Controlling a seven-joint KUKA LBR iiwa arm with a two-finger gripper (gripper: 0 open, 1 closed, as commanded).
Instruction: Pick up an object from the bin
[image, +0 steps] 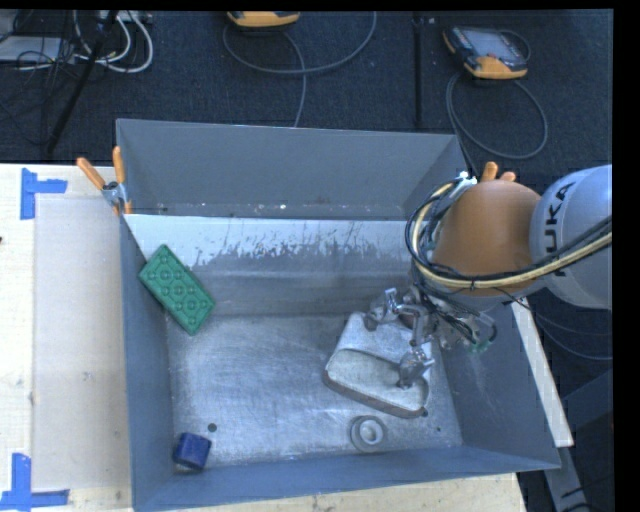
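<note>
Taking the bin (290, 180) as a clock face with twelve at its far wall, the near corner at seven o'clock holds a small blue block (190, 450); it lies alone on the grey floor, close to the near wall. Along that same wall, at about five o'clock, a small grey ring (368, 431) lies flat on the floor; it sits just beside the near edge of a larger thing, and whether the two touch cannot be told. That larger thing is a grey flat piece (360, 365) with a rounded outline and a darker rim along its near side; it lies at about four o'clock, well apart from the blue block.

The gripper (405, 345) is down inside the bin, over the three o'clock side of the grey flat piece; its metal parts reach to the piece's upper face. Whether it stands wide or narrow cannot be told from this angle; nor can it be told whether it has hold of the piece.

Behind the gripper, at two o'clock, the orange cover (485, 235) on the wrist hangs over the bin's right wall; black, white and yellow cables (425, 250) loop round it, and the silver arm (585, 235) runs off toward three o'clock.

Farther back, at ten o'clock, a green studded block (176, 289) leans against the left wall; it lies well apart from the gripper and from everything else in the bin.
</note>
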